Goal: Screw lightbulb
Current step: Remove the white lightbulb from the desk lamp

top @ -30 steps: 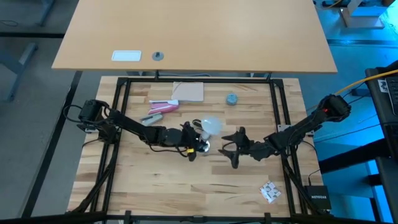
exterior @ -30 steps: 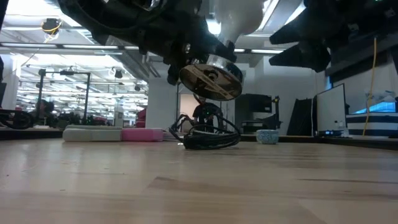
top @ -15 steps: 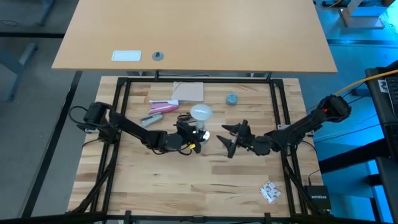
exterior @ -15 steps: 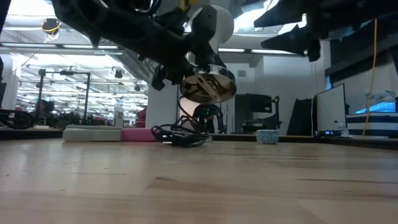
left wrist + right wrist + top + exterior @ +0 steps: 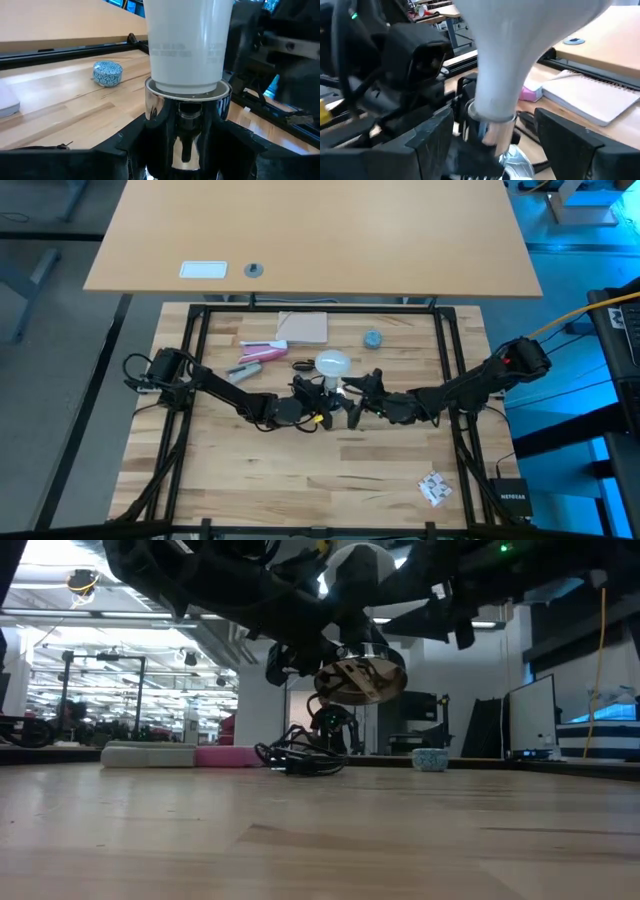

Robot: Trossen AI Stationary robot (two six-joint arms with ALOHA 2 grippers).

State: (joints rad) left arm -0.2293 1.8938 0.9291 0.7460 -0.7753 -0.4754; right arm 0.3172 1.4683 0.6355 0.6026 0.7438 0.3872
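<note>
Table first: I see both arms meeting over its middle. My left end effector grips the silvery socket, held above the wood. The lightbulb stands in that socket, globe up. My right end effector has its fingers spread wide on either side of the bulb's neck, not touching. A small blue cap lies nearby.

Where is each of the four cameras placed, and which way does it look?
High: overhead, facing down; both arms meet at the lightbulb.
Low: table height, facing the room; arms above the socket.
Left wrist: on the left arm, its fingers around the socket.
Right wrist: on the right arm, its open fingers either side of the bulb.
All views share the bulb.
</note>
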